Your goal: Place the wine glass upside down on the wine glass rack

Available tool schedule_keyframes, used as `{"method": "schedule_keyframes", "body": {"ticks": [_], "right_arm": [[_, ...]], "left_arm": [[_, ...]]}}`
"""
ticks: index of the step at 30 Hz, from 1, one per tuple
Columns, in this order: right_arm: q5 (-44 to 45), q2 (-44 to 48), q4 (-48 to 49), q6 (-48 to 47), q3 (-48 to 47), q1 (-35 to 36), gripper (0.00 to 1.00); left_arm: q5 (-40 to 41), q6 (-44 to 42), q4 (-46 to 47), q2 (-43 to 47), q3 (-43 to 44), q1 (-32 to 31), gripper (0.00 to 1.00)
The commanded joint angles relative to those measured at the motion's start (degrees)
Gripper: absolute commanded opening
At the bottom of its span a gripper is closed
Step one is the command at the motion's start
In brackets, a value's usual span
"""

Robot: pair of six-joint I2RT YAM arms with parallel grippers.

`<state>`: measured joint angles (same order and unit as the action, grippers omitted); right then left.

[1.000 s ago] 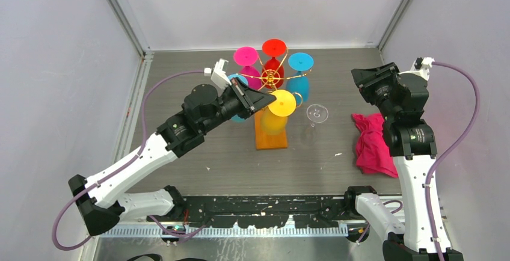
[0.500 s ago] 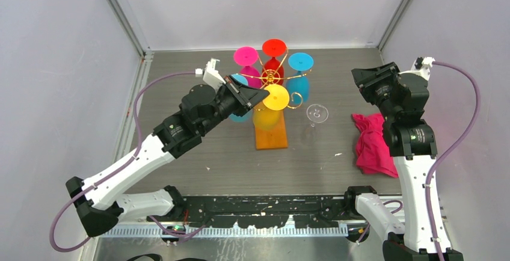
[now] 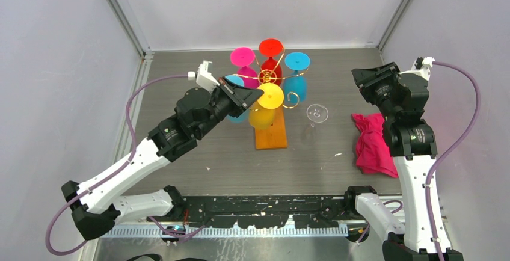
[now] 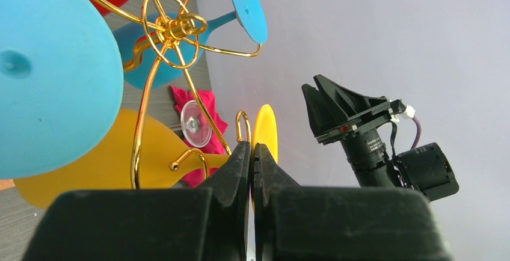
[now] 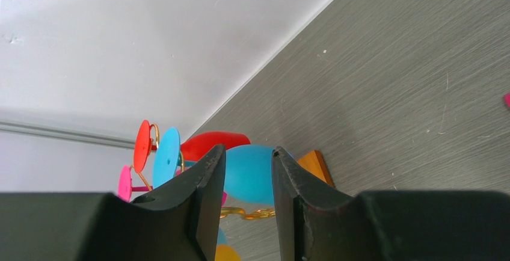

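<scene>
Stem and wire decide this move: the left gripper [image 3: 255, 92] has its fingers [image 4: 237, 165] pressed almost together on the stem of the yellow glass [image 3: 263, 109]. In the left wrist view the bowl shows to one side of the tips and the foot to the other, so the stem runs crosswise through the pinch. The glass is already inverted, foot up and bowl hanging low, over the base of the rack [image 3: 271, 136] and just on the near side of the hub. Its long axis is close to upright, tilted a little. Other glasses [image 3: 270, 47], pink, red and two blue, hang on the remaining arms. One curled arm [image 3: 293, 99] is bare, just right of the yellow foot. In the wrist view a gold curl [image 4: 242, 122] sits right at the fingertips, and I cannot tell whether the stem has entered a slot or lies beside it. My reading is that the hanging step is in hand and near its end: the stem needs to slide along the wire until the foot rests on it, and only then should the fingers ease apart. The left arm is plainly the nearer one. The right gripper [image 5: 248, 153] is spread, holds nothing, and hangs well apart to the right, above a pink cloth [image 3: 373, 144]. A clear glass [image 3: 317, 113] stands on the table [image 3: 325, 153] between that cloth and the rack.
</scene>
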<state>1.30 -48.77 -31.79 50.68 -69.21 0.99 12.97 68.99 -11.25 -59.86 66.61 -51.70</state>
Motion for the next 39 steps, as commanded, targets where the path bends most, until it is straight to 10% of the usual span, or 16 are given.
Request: {"method": "schedule_keyframes", "body": {"ticks": [1,39], "right_arm": [[1.0,0.2,1.1,-1.1,-2.3,0.0,0.4],[2.8,-0.5,0.2,-3.5,-3.9,2.1,0.4]], "left_arm": [[2.7,-0.1,1.4,1.4,-0.5,-0.1,0.0],[7.2,0.3,6.5,-2.1,-0.2,-0.1,0.01]]}}
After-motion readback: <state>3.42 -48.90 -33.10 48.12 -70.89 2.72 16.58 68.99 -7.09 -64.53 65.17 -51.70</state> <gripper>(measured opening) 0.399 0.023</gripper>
